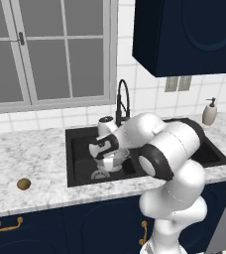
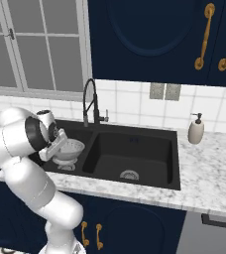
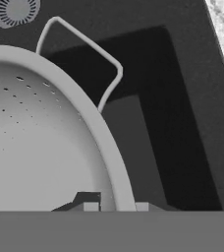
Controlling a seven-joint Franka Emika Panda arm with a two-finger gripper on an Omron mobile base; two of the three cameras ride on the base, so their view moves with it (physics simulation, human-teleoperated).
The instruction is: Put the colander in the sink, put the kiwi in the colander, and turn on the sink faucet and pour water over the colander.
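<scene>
1. Colander (image 2: 69, 150): held over the left basin of the sink (image 2: 149, 173), partly hidden by the arm.
2. Jaws (image 3: 115, 206): pinched narrow on the colander's rim, tips cut off.
3. Kiwi (image 1: 24, 184): near the tabletop's front edge, left of the sink.
4. Sink faucet (image 2: 90, 101): at the sink's back edge.
5. Soap dispenser (image 2: 196, 129): back right.

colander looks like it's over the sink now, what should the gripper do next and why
Probably lower the colander, then open. The gripper is shut on the rim of the colander, which still hangs above the floor of the left basin of the sink. The kiwi waits on the counter, so setting the colander down comes first.
</scene>
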